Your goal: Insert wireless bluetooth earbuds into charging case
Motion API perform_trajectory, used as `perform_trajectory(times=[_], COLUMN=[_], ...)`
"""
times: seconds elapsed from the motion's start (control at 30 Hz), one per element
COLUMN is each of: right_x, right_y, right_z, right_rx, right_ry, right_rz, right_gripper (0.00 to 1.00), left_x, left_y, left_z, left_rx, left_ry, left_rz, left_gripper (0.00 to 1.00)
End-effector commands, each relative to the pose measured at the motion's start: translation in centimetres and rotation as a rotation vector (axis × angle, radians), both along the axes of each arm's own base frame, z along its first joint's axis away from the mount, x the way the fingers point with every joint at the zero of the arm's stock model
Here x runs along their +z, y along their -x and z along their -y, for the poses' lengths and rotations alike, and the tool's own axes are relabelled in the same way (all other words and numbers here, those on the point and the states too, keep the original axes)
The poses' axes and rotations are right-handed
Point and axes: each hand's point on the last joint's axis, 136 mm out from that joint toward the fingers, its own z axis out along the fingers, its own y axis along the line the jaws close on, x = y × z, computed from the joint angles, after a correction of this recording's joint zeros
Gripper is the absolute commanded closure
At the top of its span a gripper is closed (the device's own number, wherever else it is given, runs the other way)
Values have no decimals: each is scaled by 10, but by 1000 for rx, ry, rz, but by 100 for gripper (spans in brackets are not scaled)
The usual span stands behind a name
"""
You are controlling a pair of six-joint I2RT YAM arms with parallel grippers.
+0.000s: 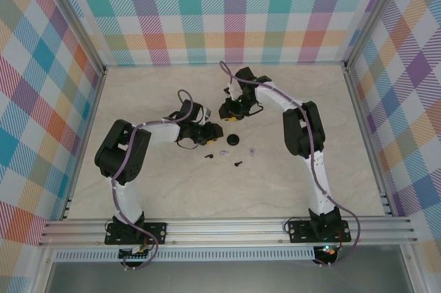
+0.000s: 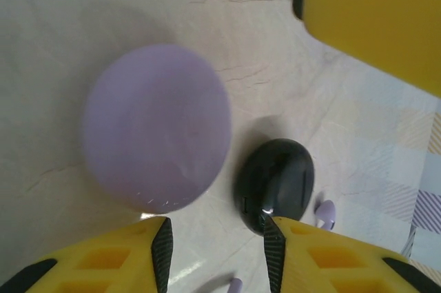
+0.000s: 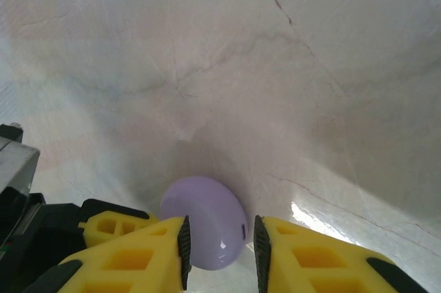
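On the surface (image 1: 275, 189), four loose earbuds (image 1: 238, 164), two black and two lilac, lie just near-side of the black case (image 1: 233, 140). The left fingers (image 2: 110, 269) are part spread with nothing between them, and the lilac case (image 2: 157, 127) is just beyond. The right fingers (image 3: 310, 258) are narrow with nothing between the tips; the lilac case is beyond them.

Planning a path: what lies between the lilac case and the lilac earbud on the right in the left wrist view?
The black case lies between the lilac case and that earbud, in the left wrist view.
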Motion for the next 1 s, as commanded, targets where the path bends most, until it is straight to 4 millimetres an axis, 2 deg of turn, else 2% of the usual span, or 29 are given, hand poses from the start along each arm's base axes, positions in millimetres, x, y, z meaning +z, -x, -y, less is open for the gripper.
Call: perform_trajectory(times=[0.0,0.3,0.63,0.97], right_x=[1,-9,-7,-3], right_y=[11,20,28,30], right_z=[-9,-10,-6,-4], right_rx=[40,62,58,43], right_ry=[-26,-10,6,5], right_rz=[-53,-90,-103,-106], right_gripper=[67,66,66,71], left_x=[0,-8,-7,-2], left_y=[-6,-10,-26,-43], left_z=[1,-26,-34,-44], left_rx=[28,99,135,165], left_ry=[-24,-172,-200,-233], left_rz=[8,32,61,83], left_gripper=[58,57,62,66])
